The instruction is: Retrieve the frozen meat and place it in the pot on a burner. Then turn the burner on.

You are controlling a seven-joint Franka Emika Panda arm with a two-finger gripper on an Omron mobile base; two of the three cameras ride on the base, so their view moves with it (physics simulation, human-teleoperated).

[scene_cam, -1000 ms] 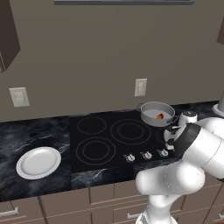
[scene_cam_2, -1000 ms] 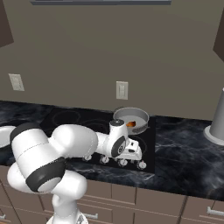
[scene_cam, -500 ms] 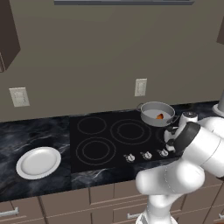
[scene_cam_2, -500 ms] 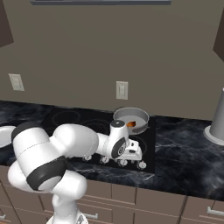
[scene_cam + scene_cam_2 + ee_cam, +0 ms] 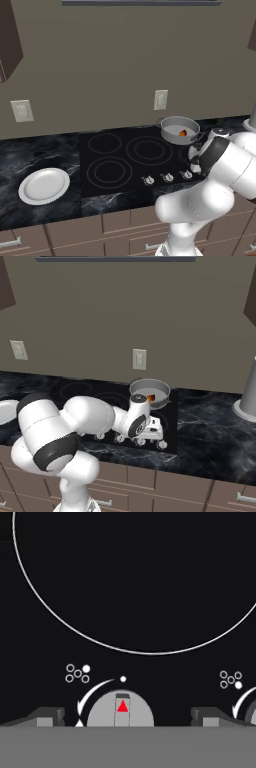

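Little had moved since the earlier frames: the white arm had edged slightly lower toward the knob row at the cooktop's front edge, and everything else sat as before.

The black glass cooktop (image 5: 130, 160) filled the middle of the left base view, with 4 ringed burners. A flat white plate (image 5: 44, 185) lay at lower left, well apart from the work.

The round grey metal pot (image 5: 180, 130) sat at the cooktop's back right corner, right of centre, placed there to be heated. The small orange-brown frozen meat (image 5: 183, 133) lay inside it, so only the burner step seemed left.

The gripper (image 5: 127, 717) hovered over a grey round knob (image 5: 120, 710) at the hand view's bottom centre, fingers spread to either side of it, gripping nothing, apparently poised to turn it.
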